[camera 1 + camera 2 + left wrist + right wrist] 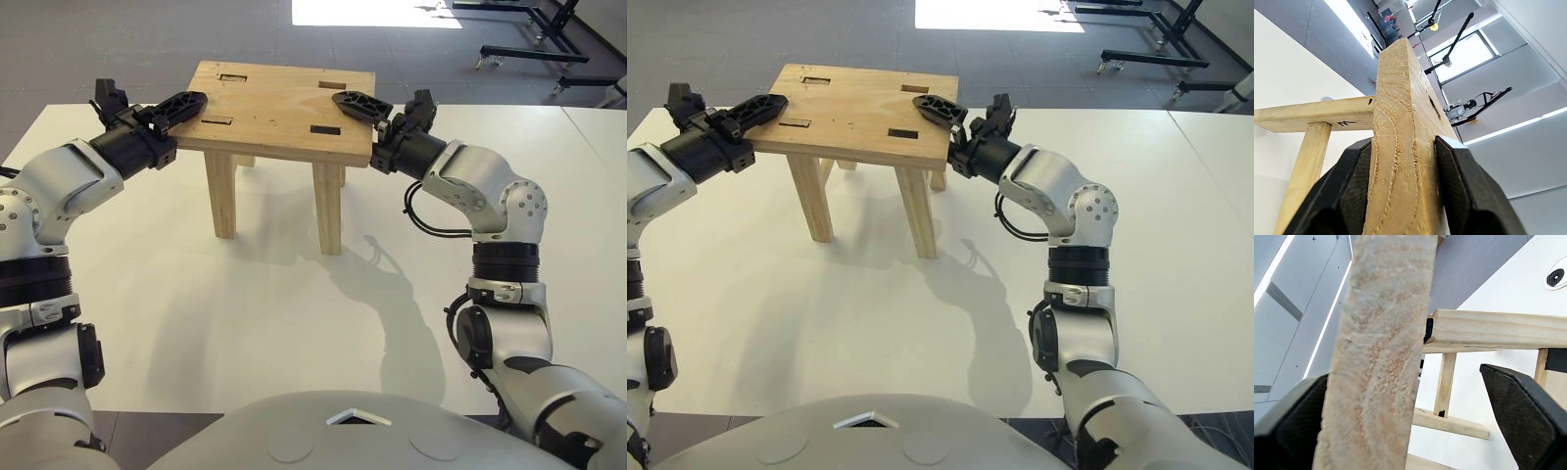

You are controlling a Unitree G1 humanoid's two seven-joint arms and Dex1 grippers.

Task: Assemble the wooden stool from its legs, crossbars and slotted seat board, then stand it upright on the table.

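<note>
Outstretched left fingers (1352,196) pinch seat board (284,108); right fingers (1518,411), elbow bent, straddle it.

The seat board (274,93) is pale honey-yellow bare wood with faint straight grain on top. It has dark rectangular slots, and the one toward the lower right of the board looks almost black. In the left wrist view its edge shows rough curved saw marks and brownish arcs of grain. The legs (221,196) are the same light wood. The left gripper (184,106) and right gripper (358,108) are matt black. The desk (245,323) is plain white. The floor (147,39) at the top of the frame is grey with a faint tile grid.
</note>
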